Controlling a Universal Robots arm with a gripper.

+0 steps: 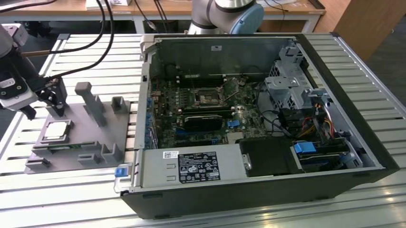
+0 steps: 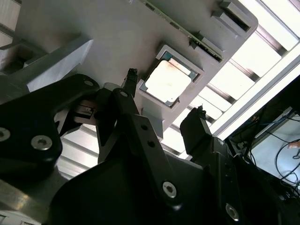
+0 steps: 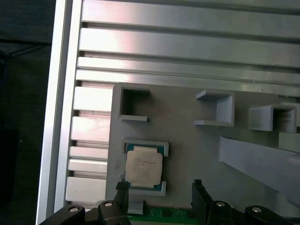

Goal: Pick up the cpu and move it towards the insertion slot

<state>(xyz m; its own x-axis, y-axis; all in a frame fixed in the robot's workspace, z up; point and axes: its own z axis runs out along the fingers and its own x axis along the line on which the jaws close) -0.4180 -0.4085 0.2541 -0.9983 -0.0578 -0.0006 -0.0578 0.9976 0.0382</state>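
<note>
The cpu (image 1: 57, 129) is a flat silvery square lying in a shallow pocket of the grey fixture plate (image 1: 120, 135), at the exterior view's left. My gripper (image 1: 41, 107) hangs just above and behind it, open, with nothing between its black fingers. In both wrist views the cpu (image 2: 168, 80) (image 3: 144, 168) lies flat in its frame. The two fingertips (image 2: 199, 112) (image 3: 197, 183) stand apart on either side of it and clear of it. The insertion slot (image 1: 208, 97) is a dark square socket with a metal frame on the motherboard inside the open computer case.
Grey upright blocks (image 1: 92, 102) rise from the fixture plate beside the gripper. A green memory stick (image 1: 63, 147) lies along the plate's front. The grey case wall (image 1: 147, 95) stands between plate and socket. Cables (image 1: 70, 52) hang over the slatted aluminium table (image 1: 355, 66).
</note>
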